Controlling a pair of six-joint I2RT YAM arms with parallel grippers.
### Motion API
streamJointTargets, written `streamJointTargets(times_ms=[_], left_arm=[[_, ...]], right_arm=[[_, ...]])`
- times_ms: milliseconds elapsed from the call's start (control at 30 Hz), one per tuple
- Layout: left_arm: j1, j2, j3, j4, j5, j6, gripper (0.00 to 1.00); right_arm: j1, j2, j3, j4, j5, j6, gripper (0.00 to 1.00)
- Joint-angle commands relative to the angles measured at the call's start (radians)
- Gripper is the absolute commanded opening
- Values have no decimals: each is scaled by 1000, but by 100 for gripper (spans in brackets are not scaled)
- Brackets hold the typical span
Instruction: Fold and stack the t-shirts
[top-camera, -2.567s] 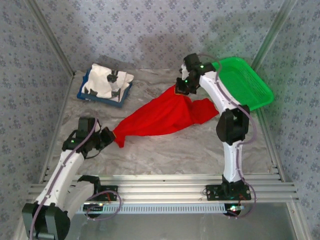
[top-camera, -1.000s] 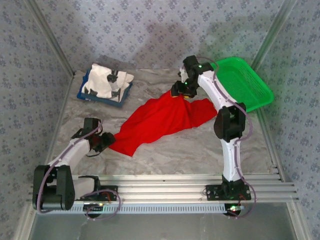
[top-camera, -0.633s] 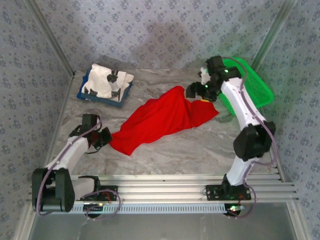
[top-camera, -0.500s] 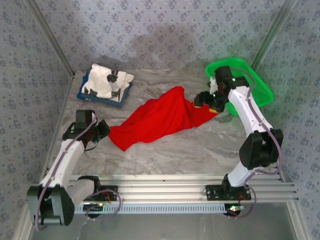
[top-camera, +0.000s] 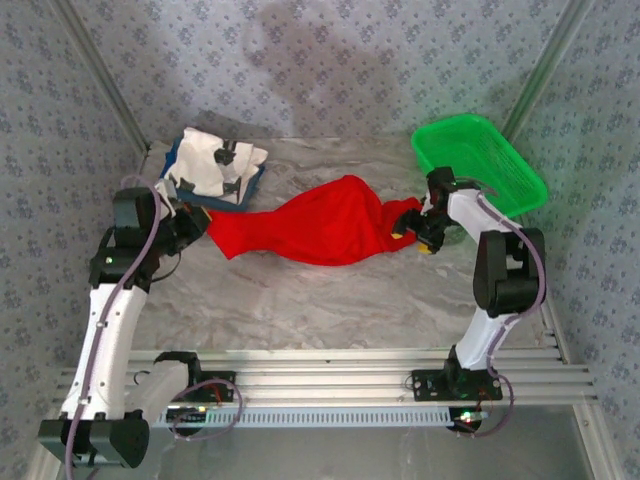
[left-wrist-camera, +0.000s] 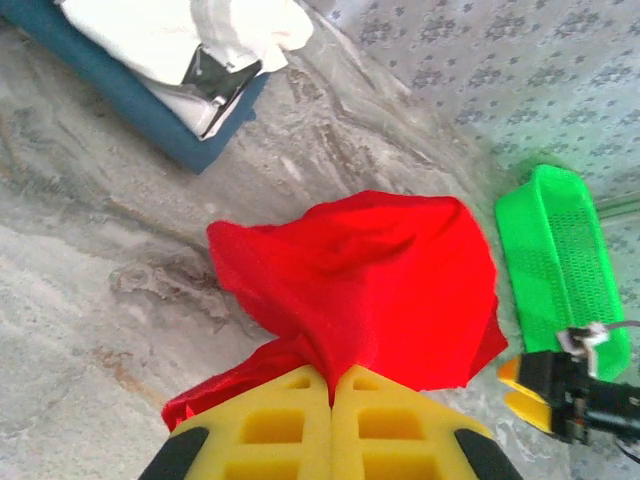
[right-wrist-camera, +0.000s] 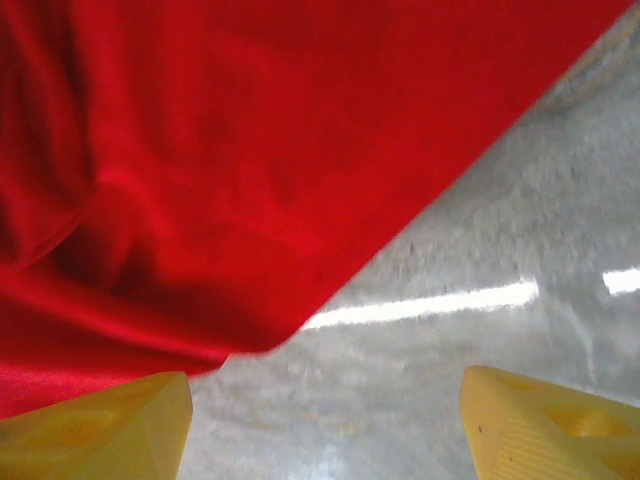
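Red t-shirt (top-camera: 320, 232): one end pinched tight in left gripper (left-wrist-camera: 332, 385), cloth stretches long and thin from there across to right gripper (right-wrist-camera: 325, 400). Right gripper spread wide, holding nothing; shirt's edge just ahead of one finger, over tabletop (right-wrist-camera: 480, 250)

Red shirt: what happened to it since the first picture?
The left claw shut on an end of the red t-shirt and dragged it toward the folded blue t-shirt. The right claw let go, opened and moved right, near the green basket. White t-shirt, blue t-shirt and basket stayed put.
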Motion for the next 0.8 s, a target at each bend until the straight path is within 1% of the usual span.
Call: streamJointTargets(times_ms=[0, 100, 133, 167, 233, 267, 333, 367, 400, 467, 500, 633, 767], left_arm=[[2, 2, 48, -12, 40, -24, 0], [3, -1, 75, 30, 61, -43, 0], [3, 1, 88, 35, 70, -48, 0], [3, 4, 103, 39, 79, -50, 0], [3, 4, 128, 46, 90, -52, 0], [2, 5, 140, 52, 96, -52, 0], [2, 6, 158, 61, 109, -52, 0], [2, 8, 166, 64, 113, -51, 0], [1, 10, 172, 66, 115, -49, 0], [1, 11, 183, 65, 116, -45, 0], [2, 14, 190, 62, 112, -42, 0], [2, 23, 238, 37, 82, -25, 0], [3, 44, 312, 22, 55, -11, 0]], right_arm=[[-4, 68, 46, 74, 41, 32, 72], [5, 140, 94, 78, 66, 32, 70], [8, 162, 110, 81, 82, 35, 69], [6, 179, 127, 85, 93, 51, 64], [-2, 189, 144, 134, 122, 72, 53], [-7, 190, 151, 166, 129, 86, 45], [-20, 194, 184, 233, 130, 94, 34], [-26, 202, 211, 251, 135, 94, 26], [-30, 208, 240, 256, 137, 90, 16], [-30, 212, 284, 263, 132, 73, 4], [-31, 206, 306, 252, 126, 71, 0], [-40, 104, 338, 260, 59, 86, 0], [-55, -20, 402, 202, -20, 93, 0]])
